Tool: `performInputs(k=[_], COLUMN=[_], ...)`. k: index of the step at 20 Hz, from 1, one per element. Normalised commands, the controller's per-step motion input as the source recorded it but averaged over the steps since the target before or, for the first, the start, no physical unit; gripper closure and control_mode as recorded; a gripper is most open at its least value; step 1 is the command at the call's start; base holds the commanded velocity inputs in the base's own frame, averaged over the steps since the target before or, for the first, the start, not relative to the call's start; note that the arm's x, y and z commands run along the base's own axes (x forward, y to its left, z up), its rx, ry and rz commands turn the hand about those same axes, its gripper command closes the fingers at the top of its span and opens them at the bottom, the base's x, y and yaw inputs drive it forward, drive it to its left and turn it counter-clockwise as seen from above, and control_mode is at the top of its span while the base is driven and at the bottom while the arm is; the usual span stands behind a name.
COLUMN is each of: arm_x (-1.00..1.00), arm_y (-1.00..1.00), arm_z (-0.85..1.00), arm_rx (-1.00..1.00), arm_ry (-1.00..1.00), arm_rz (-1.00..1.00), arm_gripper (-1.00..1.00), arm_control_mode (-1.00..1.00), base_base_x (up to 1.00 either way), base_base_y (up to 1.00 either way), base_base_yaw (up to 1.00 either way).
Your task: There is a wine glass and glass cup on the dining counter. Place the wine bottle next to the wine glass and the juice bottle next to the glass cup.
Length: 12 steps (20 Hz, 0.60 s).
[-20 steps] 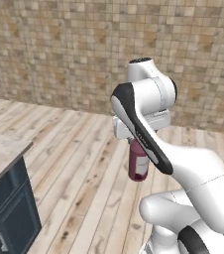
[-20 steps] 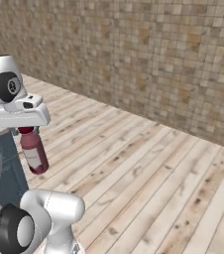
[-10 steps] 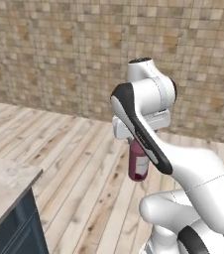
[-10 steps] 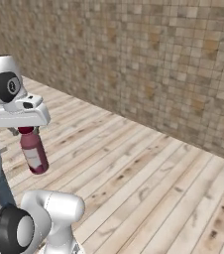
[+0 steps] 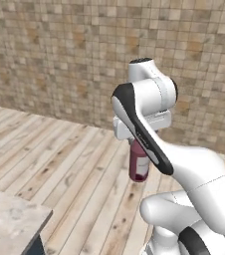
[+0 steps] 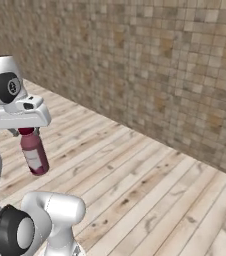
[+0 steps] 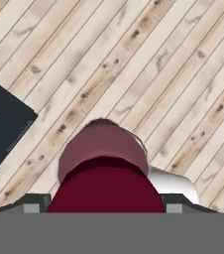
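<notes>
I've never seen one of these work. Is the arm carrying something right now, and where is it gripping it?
Yes: the gripper holds the juice bottle by its cap, hanging above the wooden floor.

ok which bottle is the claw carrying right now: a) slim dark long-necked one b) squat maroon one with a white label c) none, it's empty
b: the claw grips the cap of the short maroon juice bottle, which hangs over the wood floor with its white label showing.
</notes>
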Motion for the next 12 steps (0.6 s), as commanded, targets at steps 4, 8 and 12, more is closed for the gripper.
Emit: performInputs(k=[4,8,12], arm_x=[0.00,0.00,0.00], arm_y=[0.00,0.00,0.00], arm_z=[0.00,0.00,0.00], arm_rx=[0.00,0.00,0.00], arm_ry=[0.00,0.00,0.00], arm_rz=[0.00,0.00,0.00], arm_gripper=[1.00,1.00,1.00], arm_control_mode=[1.00,1.00,1.00], base_base_x=[0.91,0.83,0.66], base_base_y=[0.16,0.06,0.00], base_base_yaw=[0.17,0.31,0.51])
